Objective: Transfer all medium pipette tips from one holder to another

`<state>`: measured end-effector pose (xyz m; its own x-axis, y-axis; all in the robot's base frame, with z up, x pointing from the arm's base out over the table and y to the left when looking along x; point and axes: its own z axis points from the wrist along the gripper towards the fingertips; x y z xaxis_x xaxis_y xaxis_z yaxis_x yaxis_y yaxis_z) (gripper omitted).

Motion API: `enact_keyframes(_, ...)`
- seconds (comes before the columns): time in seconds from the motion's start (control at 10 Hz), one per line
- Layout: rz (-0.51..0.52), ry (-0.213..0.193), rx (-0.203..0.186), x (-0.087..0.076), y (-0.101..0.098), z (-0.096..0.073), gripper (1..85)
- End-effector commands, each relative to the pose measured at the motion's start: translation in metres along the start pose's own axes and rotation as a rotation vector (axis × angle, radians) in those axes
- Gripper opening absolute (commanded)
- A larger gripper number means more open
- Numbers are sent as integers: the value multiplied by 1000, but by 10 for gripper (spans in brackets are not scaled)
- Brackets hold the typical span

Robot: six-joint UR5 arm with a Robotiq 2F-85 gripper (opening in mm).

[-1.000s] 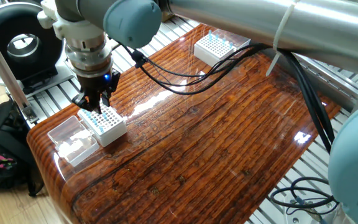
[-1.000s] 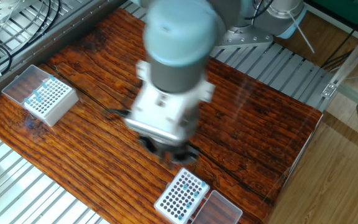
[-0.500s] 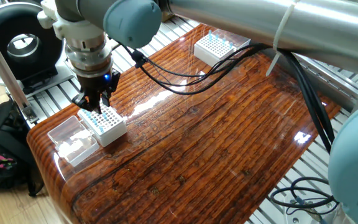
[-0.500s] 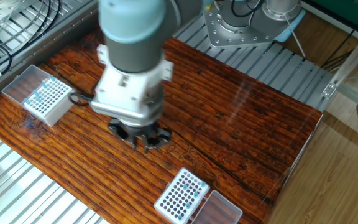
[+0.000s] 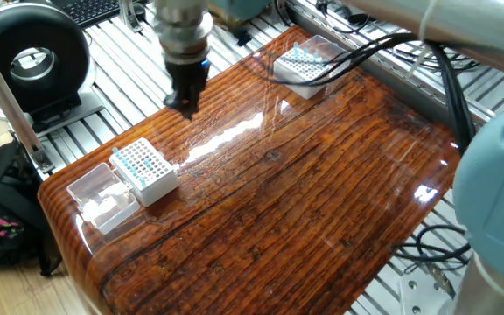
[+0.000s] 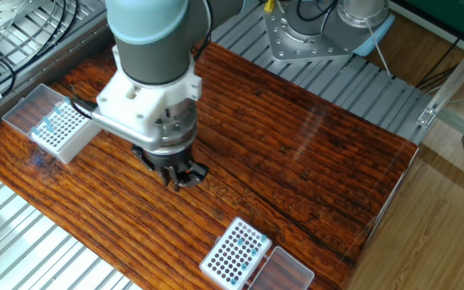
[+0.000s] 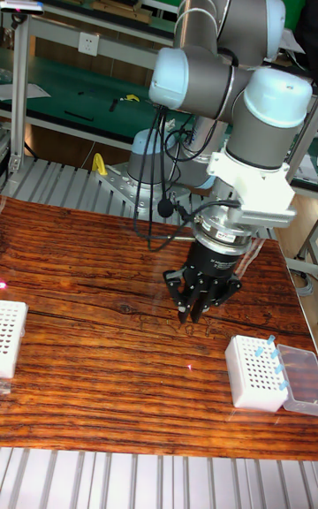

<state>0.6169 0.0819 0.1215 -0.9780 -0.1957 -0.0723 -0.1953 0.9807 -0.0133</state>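
UR5 gripper (image 7: 194, 313) hangs above the wooden table (image 5: 322, 210), between two white tip boxes.

Whether its jaws are spread is unclear. Medium pipette tips (image 5: 128, 161) stand in the near box (image 5: 147, 175); others (image 5: 303, 54) in the far box (image 5: 300, 70).

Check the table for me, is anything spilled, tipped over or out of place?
Nothing stands out. Both white boxes sit flat on the wooden table, blue-topped tips stand upright in their holes, none lie loose, and the hand hangs above bare wood between them.
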Motion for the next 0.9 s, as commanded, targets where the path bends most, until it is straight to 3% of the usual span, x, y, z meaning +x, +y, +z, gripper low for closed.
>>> enact_keyframes(0.0,31,0,-17,-3,-29,4,257)
enact_keyframes(0.4,-65,1,33,-15,-133,9,263)
enact_keyframes(0.6,-116,-13,40,-8,-169,18,270)
enact_keyframes(0.8,-170,-8,44,0,-196,17,273)
